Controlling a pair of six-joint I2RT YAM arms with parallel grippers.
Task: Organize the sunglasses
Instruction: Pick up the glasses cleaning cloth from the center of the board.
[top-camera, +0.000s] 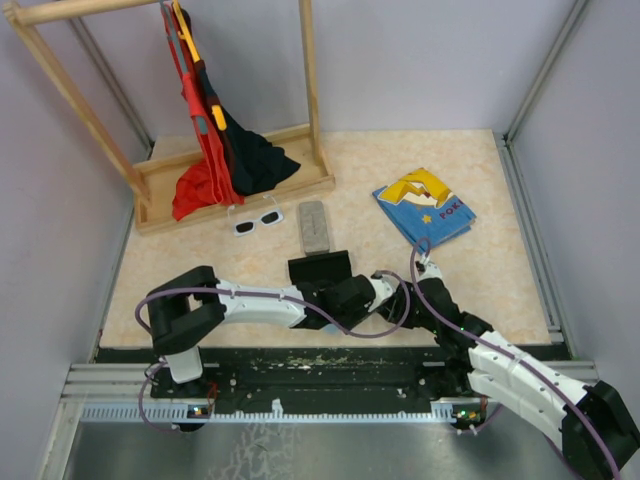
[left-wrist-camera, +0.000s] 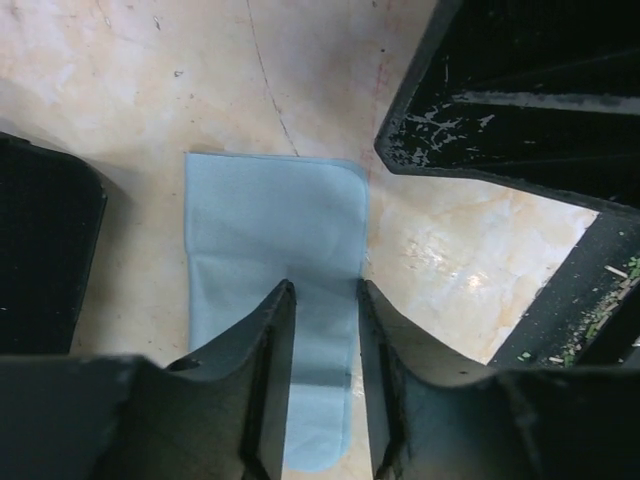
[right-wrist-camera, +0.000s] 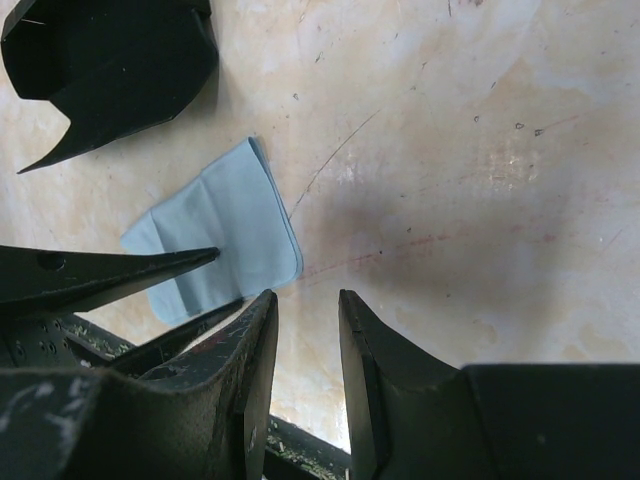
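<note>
White plastic sunglasses (top-camera: 257, 221) lie on the counter (top-camera: 480, 290) just left of the grey case (top-camera: 315, 226) in the overhead view, not touching it. We see both arms reaching to the near right of the grey case. Left end effector (left-wrist-camera: 322, 290): fingers a narrow gap apart, gripping nothing, poised over a light-blue cloth (left-wrist-camera: 270, 240) lying flat. Right end effector (right-wrist-camera: 305, 295): likewise slightly parted and empty, just beside the cloth's edge.
</note>
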